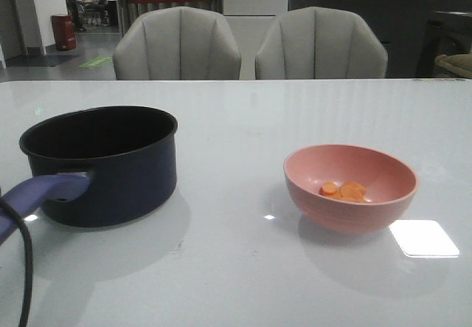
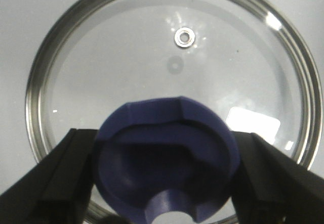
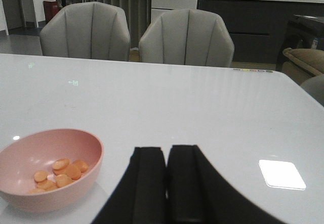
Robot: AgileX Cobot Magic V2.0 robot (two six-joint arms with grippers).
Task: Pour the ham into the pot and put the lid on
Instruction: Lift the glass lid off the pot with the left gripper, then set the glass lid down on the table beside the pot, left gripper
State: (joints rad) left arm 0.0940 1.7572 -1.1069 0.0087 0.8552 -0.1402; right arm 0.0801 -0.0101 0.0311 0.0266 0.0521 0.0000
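Several thin orange slices of ham (image 1: 345,190) lie loose in the pink bowl (image 1: 351,187), which stands on the white desk (image 1: 236,268) at about four o'clock from the middle of the front view. The pot (image 1: 103,163) sits well apart from it at about eight o'clock, open and uncovered, its handle (image 1: 40,194) pointing toward the robot.

In the left wrist view the left claw (image 2: 164,168) is spread wide, one finger on either side of the lid (image 2: 172,72) knob (image 2: 167,158); whether the fingers touch the knob I cannot tell. The lid lies flat on the desk, out of the front camera's sight. The right claw (image 3: 167,183) has its fingers pressed together and holds nothing, with the bowl at about eight o'clock from it in its own view.

Judging by looks, the bowl is light and stiff with a smooth, probably slippery wall, so its rim is the likely place to pinch; the slices are light and should slide out when it is tipped. The lid is glass with a metal rim, likely heavier and breakable, and its notched knob is the one sound hold.
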